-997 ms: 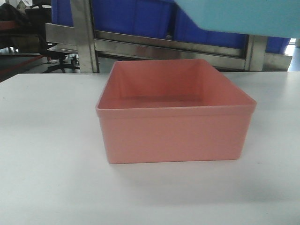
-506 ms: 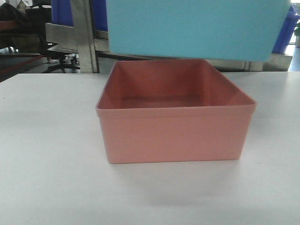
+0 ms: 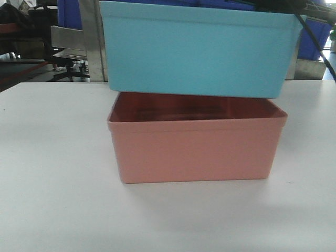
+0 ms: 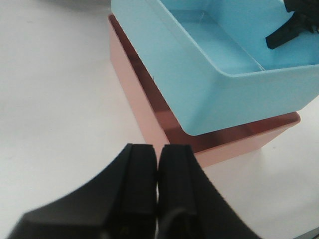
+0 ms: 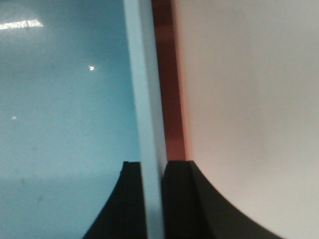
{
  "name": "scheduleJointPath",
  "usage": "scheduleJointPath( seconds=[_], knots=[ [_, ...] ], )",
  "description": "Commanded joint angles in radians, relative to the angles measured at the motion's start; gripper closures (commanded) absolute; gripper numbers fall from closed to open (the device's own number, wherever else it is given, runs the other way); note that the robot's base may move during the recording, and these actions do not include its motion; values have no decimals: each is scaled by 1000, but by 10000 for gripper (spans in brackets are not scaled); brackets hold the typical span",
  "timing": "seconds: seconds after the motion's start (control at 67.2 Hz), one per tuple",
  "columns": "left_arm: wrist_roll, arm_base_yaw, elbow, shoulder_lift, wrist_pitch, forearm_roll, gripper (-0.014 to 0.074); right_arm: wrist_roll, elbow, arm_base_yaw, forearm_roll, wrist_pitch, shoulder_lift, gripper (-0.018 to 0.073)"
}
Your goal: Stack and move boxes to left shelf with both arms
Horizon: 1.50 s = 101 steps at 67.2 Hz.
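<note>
While the stacking step is in hand, items stand as follows.

Blue tub (image 3: 194,52): smooth light-blue plastic, rectangular, rolled rim, walls tapering downward. Held at twelve o'clock above the pink tub, base about level with its mouth, not yet seated, dipping slightly toward three o'clock.

Pink tub (image 3: 194,149): same form, salmon, matte, empty, resting on the white table (image 3: 52,184).

Right gripper (image 5: 152,199): black fingers pinched on the blue tub's wall, one inside, one outside.

Left gripper (image 4: 157,164): fingers pressed together, holding nothing, over bare table with the tubs at one o'clock.

Steel rack (image 3: 93,47): grey uprights at eleven o'clock behind the table; whether it is the target shelf, I cannot tell.

Next move, by my judgement: square and lower the blue tub until it nests, then both grippers take opposite walls.
</note>
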Motion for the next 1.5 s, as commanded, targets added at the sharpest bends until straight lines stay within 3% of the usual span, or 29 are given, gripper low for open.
scheduleJointPath(
  seconds=[0.0, 0.804, 0.923, 1.101, 1.146, 1.488],
  knots=[
    [-1, -7, -29, -8, -77, -6, 599, 10, -42, 0, 33, -82, -60, 504],
    [-1, -7, -29, -8, -77, -30, 599, -50, -42, 0, 0, -70, 29, 496],
    [-1, -7, -29, -8, -77, -30, 599, -50, -42, 0, -16, -65, 29, 380],
    [-1, -7, -29, -8, -77, -30, 599, -50, -42, 0, -19, -63, 21, -3],
    [-1, -7, -29, -8, -77, -30, 599, -50, -42, 0, -20, -63, 13, -64],
    [-1, -7, -29, -8, -77, -30, 599, -50, -42, 0, -80, -67, -112, -34]
  ],
)
